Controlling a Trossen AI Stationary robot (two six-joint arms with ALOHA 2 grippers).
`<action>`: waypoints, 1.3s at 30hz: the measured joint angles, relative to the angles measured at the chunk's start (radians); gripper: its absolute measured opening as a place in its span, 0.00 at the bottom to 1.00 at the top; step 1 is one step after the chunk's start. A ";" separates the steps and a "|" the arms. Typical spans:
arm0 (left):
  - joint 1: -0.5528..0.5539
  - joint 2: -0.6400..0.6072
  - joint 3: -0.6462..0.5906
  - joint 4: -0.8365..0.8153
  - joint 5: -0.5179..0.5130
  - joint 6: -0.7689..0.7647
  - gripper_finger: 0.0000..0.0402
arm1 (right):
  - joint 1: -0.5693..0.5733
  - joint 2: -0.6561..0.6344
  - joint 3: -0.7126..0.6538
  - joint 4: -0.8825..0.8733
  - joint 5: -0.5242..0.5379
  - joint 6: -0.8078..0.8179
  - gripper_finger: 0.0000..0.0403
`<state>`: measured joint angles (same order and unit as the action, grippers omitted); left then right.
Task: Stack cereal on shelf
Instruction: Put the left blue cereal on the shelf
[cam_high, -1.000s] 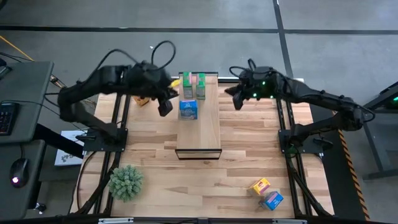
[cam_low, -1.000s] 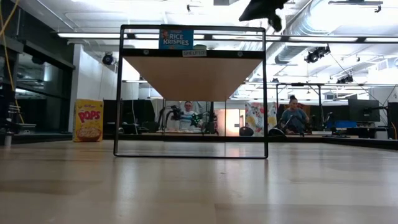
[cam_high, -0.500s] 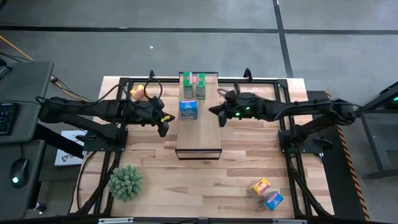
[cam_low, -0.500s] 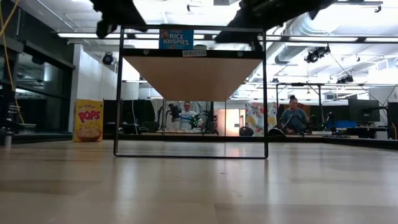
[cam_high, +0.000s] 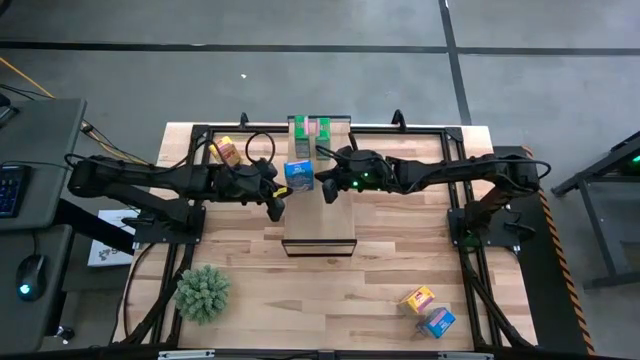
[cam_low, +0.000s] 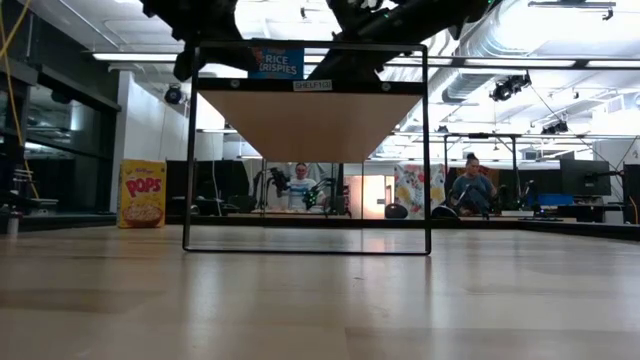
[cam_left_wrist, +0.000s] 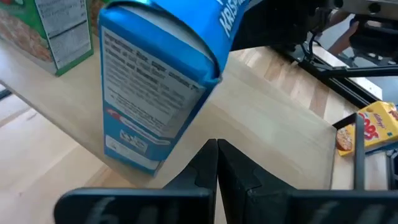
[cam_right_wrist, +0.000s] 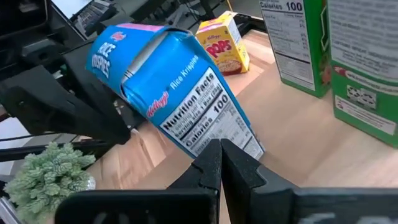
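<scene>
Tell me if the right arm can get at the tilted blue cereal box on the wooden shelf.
Probably yes: the right gripper, fingers shut, sits beside the tilted blue cereal box on the pale wooden shelf, nothing between. The left gripper flanks the other side.

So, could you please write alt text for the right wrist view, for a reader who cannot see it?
A blue cereal box leans tilted on the pale shelf, just beyond the shut right gripper. Two green cereal boxes stand upright beside it on the shelf. Farther off are a yellow cereal box, the other arm's dark parts and a spiky green plant.
</scene>
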<state>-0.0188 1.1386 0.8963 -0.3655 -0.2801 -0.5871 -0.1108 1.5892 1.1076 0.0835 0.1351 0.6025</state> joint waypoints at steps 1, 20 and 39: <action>0.002 0.001 0.000 -0.001 -0.004 0.005 0.00 | 0.000 0.000 0.000 0.000 -0.006 0.000 0.00; 0.101 -0.025 0.001 -0.073 0.009 0.146 0.00 | 0.000 0.000 0.000 -0.012 -0.035 0.004 0.00; 0.251 -0.018 0.001 0.032 0.033 0.259 0.00 | 0.061 0.000 0.000 0.007 -0.034 0.018 0.00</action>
<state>0.2318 1.1202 0.8970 -0.3331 -0.2468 -0.3284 -0.0494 1.5890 1.1076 0.0906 0.1009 0.6209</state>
